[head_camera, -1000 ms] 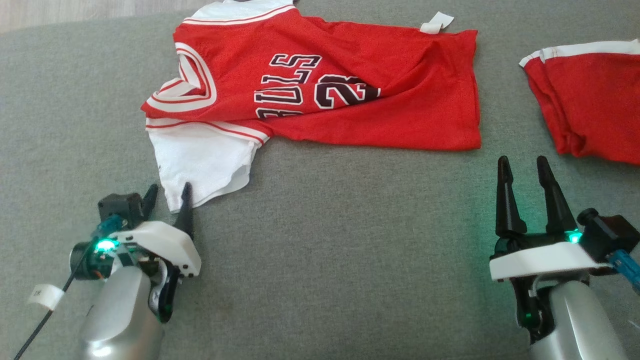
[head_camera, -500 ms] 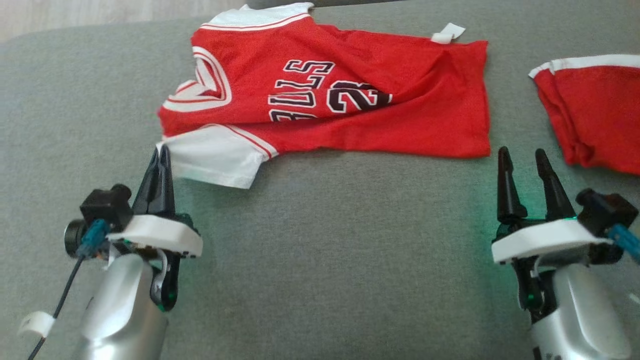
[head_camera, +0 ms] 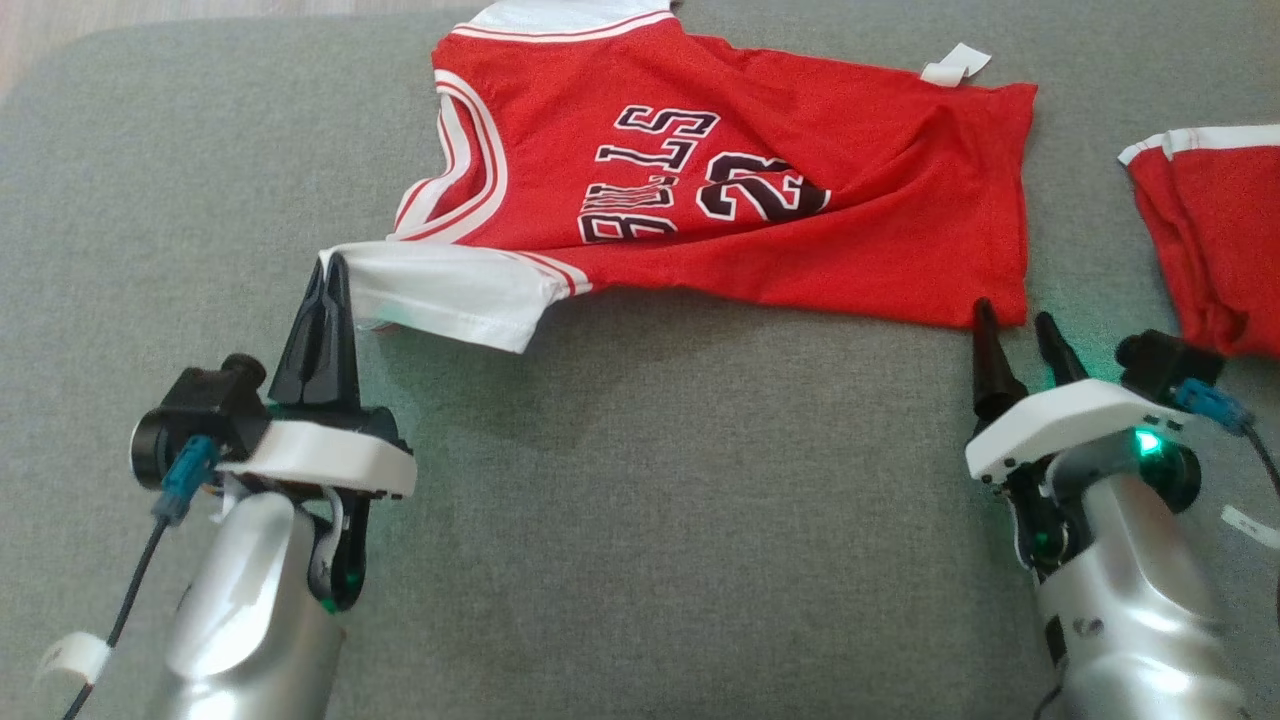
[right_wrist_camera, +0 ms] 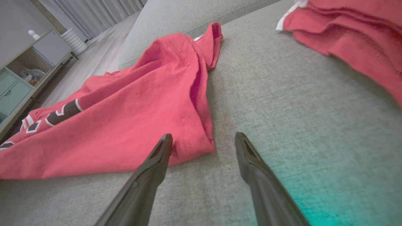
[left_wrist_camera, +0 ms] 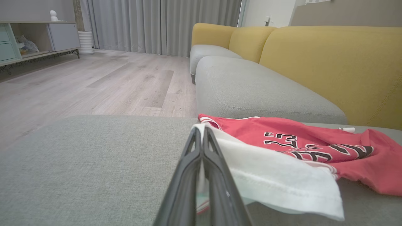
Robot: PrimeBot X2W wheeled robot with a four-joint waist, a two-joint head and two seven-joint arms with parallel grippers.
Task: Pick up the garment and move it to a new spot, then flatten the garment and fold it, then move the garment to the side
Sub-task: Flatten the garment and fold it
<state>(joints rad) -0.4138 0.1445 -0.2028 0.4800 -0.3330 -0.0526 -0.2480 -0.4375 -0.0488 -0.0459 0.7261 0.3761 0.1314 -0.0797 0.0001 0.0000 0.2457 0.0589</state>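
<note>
The garment (head_camera: 800,230) is a red jersey with black lettering and white sleeves, spread across the grey cushion (head_camera: 650,520). My left gripper (head_camera: 330,265) is shut on the edge of its near white sleeve (head_camera: 450,295), which is pulled taut toward the fingers. The left wrist view shows the left gripper (left_wrist_camera: 201,130) pinched together with white cloth (left_wrist_camera: 276,179) draped to their right. My right gripper (head_camera: 1013,320) is open at the jersey's near right hem corner. In the right wrist view the right gripper (right_wrist_camera: 203,138) straddles that red corner (right_wrist_camera: 194,147), low over the cushion.
A second red garment (head_camera: 1220,230) with white trim lies folded at the far right, also seen as a red pile (right_wrist_camera: 345,31). Yellow sofa backs (left_wrist_camera: 329,62) rise behind the cushion. Wooden floor (left_wrist_camera: 94,78) and a cabinet (left_wrist_camera: 37,37) lie beyond the cushion's left edge.
My left gripper closed on the white sleeve and lifted its edge up. My right gripper advanced to the hem corner, still open. The head camera shifted too.
</note>
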